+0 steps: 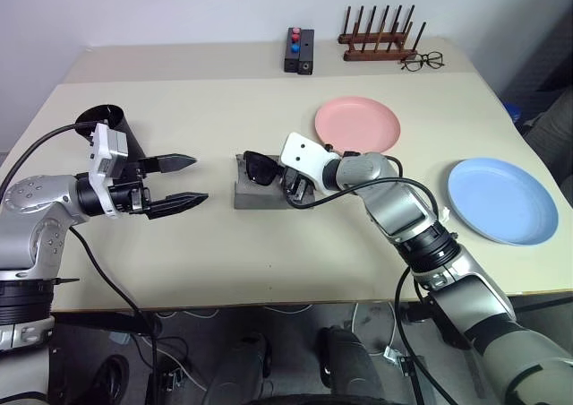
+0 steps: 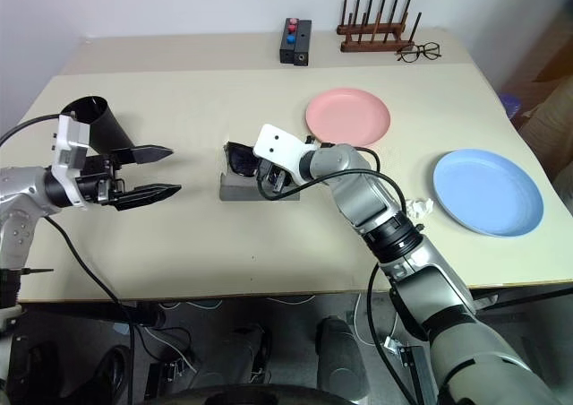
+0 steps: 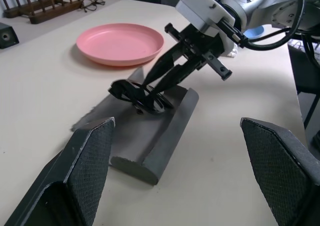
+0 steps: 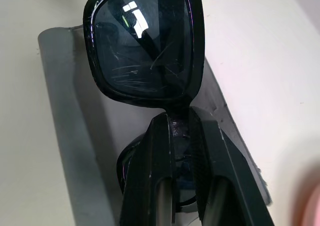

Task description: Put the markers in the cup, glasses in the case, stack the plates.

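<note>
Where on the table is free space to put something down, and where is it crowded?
Free: the near strip of the table in front of the case, and the patch between the pink plate and blue plate. Crowded: around the case, where the right gripper holds the sunglasses.

Glossy glasses (image 4: pixel 145 46); matt case (image 3: pixel 150 141)

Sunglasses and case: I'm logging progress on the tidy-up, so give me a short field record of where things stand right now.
right pincer: shut on the black-framed dark-lens sunglasses, holding them over the open grey hinged glasses case
left pincer: open, holding nothing, left of the case
tall black tapered plastic cup: behind the left pincer
salmon pink round plate: alone, beyond the case
light blue round plate: apart, not stacked
</note>
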Controlling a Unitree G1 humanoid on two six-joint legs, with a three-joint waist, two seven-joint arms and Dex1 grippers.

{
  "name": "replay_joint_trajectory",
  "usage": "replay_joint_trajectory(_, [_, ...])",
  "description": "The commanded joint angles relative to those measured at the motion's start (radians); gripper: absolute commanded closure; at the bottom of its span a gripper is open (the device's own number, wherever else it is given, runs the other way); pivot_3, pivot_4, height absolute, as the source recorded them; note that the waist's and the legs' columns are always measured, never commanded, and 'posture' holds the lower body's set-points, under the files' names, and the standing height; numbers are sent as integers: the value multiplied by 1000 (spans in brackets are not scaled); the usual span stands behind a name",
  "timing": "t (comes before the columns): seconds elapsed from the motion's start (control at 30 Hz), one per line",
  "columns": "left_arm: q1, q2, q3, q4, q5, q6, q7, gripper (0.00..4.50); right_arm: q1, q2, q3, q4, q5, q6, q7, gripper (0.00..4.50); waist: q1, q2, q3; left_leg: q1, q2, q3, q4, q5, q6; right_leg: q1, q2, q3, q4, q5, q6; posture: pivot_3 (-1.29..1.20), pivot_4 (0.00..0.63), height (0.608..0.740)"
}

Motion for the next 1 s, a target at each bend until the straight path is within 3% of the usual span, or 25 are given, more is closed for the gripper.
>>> replay_joint_trajectory(0.03, [-14, 12, 26, -15, -13, -6, 2, 333, -36, -10, 25, -33, -36, 16, 22, 4450, 0, 0, 0, 0, 0, 0, 0, 0, 0, 0, 0, 0, 0, 0, 0, 0, 150, 740])
replay_joint_trajectory(0.5, [8, 14, 35, -33, -24, 5, 15, 333, -39, -16, 62, -8, -98, 47, 80, 4450, 1, 0, 0, 0, 0, 0, 0, 0, 0, 0, 0, 0, 0, 0, 0, 0, 150, 740])
replay_joint_trajectory(0.8, [9, 15, 37, -30, -24, 13, 17, 333, -48, 33, 14, 28, -66, 45, 73, 4450, -2, 0, 0, 0, 0, 0, 0, 0, 0, 0, 0, 0, 0, 0, 0, 0, 150, 740])
replay_joint_trajectory(0.83, [9, 16, 37, -29, -24, 13, 17, 333, -49, 34, 11, 28, -67, 45, 72, 3587, -1, 0, 0, 0, 0, 0, 0, 0, 0, 0, 0, 0, 0, 0, 0, 0, 150, 740])
replay_joint_trajectory(0.87, [10, 17, 37, -29, -23, 14, 16, 333, -50, 35, 8, 28, -65, 49, 74, 3363, -1, 0, 0, 0, 0, 0, 0, 0, 0, 0, 0, 0, 0, 0, 0, 0, 150, 740])
replay_joint_trajectory(1.0, [7, 18, 37, -24, -24, 15, 16, 333, -55, 35, 8, 33, -67, 45, 68, 1400, 0, 0, 0, 0, 0, 0, 0, 0, 0, 0, 0, 0, 0, 0, 0, 0, 150, 740])
